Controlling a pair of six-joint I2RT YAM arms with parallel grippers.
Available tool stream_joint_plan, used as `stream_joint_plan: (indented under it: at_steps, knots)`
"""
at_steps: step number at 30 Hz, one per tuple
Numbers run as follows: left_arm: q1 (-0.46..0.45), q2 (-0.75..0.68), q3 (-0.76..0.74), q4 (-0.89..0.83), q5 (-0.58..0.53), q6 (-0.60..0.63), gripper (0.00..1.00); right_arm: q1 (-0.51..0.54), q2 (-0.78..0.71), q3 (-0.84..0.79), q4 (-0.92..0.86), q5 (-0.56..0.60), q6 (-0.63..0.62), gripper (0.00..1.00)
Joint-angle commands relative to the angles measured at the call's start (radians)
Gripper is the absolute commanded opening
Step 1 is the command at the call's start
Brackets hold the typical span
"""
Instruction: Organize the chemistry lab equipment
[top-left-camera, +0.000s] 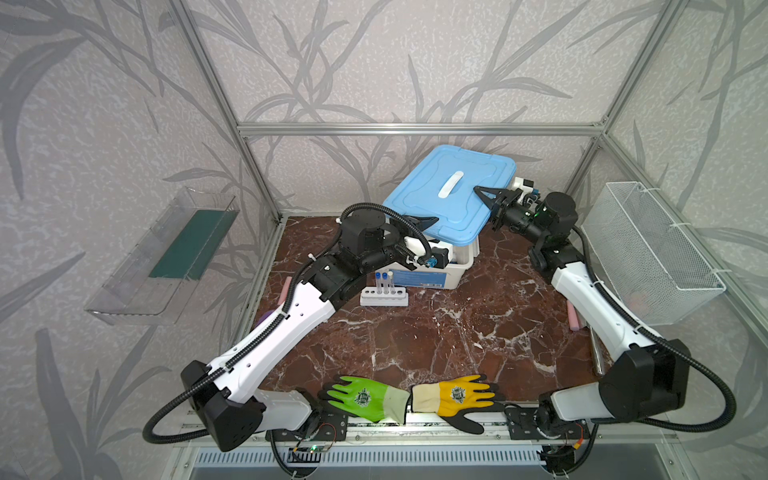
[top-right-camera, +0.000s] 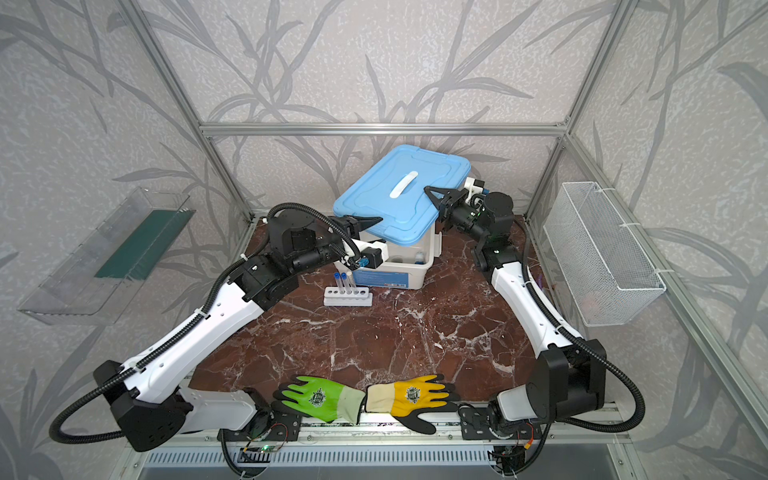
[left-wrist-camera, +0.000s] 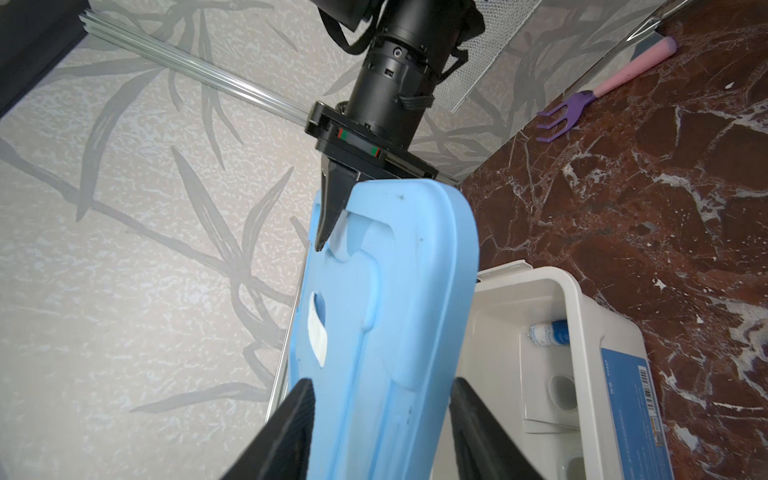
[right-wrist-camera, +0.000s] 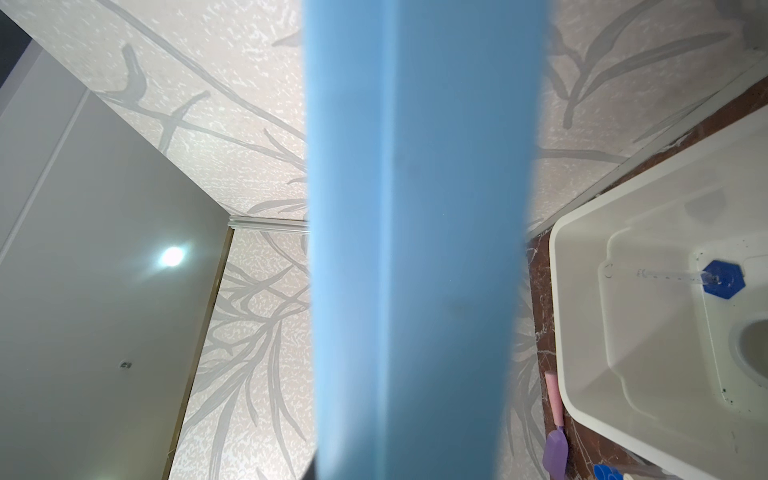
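At 12 o'clock the lid (top-left-camera: 415, 199) is light blue, its handle (top-left-camera: 451, 184) white. The box (top-left-camera: 457, 272) is white with a blue label (top-left-camera: 419, 279). The rack (top-left-camera: 384, 298) is white; two tube caps (top-left-camera: 384, 275) blue, one white. The tabletop (top-left-camera: 415, 353) is red-brown marble, white-veined. At 6 o'clock: green glove (top-left-camera: 365, 397), yellow glove (top-left-camera: 457, 397), black fingertips.

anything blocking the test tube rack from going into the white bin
Yes: the blue lid hangs tilted over the white bin, covering most of its opening. The right gripper pinches its right edge. The rack stands just in front, where only a front strip is uncovered.
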Motion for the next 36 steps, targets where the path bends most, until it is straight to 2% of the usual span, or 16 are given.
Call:
stream_joint_plan:
  at_steps: [1, 6, 12, 15, 16, 18, 19, 20, 22, 23, 27, 30, 33, 36]
  knots:
    - [-0.005, -0.032, -0.028, 0.118, 0.02, -0.117, 0.6, 0.001, 0.0, 0.009, 0.117, 0.064, -0.025, 0.17]
    - [-0.007, -0.026, -0.054, 0.187, 0.017, -0.29, 0.64, 0.001, 0.0, 0.003, 0.162, 0.149, -0.049, 0.17]
    - [0.002, -0.04, -0.129, 0.351, -0.013, -0.637, 0.65, 0.004, -0.018, -0.014, 0.188, 0.262, -0.114, 0.16]
    - [0.031, -0.067, -0.14, 0.368, -0.034, -0.899, 0.65, 0.004, -0.034, -0.033, 0.193, 0.307, -0.148, 0.16]
    - [0.034, -0.071, -0.145, 0.39, -0.084, -0.968, 0.65, 0.005, -0.041, -0.042, 0.205, 0.323, -0.157, 0.15]
    - [0.083, -0.071, -0.139, 0.396, -0.081, -1.115, 0.66, 0.01, -0.052, -0.059, 0.213, 0.352, -0.174, 0.15]
    - [0.14, -0.065, -0.123, 0.377, -0.079, -1.244, 0.66, 0.014, -0.056, -0.065, 0.217, 0.362, -0.183, 0.15]
    - [0.218, -0.06, -0.128, 0.393, -0.027, -1.404, 0.66, 0.017, -0.06, -0.07, 0.22, 0.368, -0.19, 0.15]
    - [0.343, -0.044, -0.167, 0.49, 0.042, -1.699, 0.66, 0.023, -0.063, -0.077, 0.225, 0.376, -0.202, 0.15]
    - [0.383, -0.028, -0.173, 0.508, 0.089, -1.793, 0.67, 0.025, -0.063, -0.079, 0.232, 0.378, -0.206, 0.15]
    - [0.424, 0.016, -0.166, 0.372, 0.091, -1.973, 0.64, 0.04, -0.069, -0.09, 0.255, 0.404, -0.23, 0.15]
    - [0.424, 0.033, -0.207, 0.369, 0.099, -2.114, 0.56, 0.063, -0.077, -0.099, 0.26, 0.438, -0.261, 0.15]
    - [0.418, 0.066, -0.268, 0.516, 0.151, -2.28, 0.53, 0.085, -0.068, -0.103, 0.286, 0.467, -0.269, 0.14]
    - [0.396, 0.091, -0.304, 0.637, 0.146, -2.403, 0.53, 0.106, -0.055, -0.1, 0.302, 0.486, -0.274, 0.14]
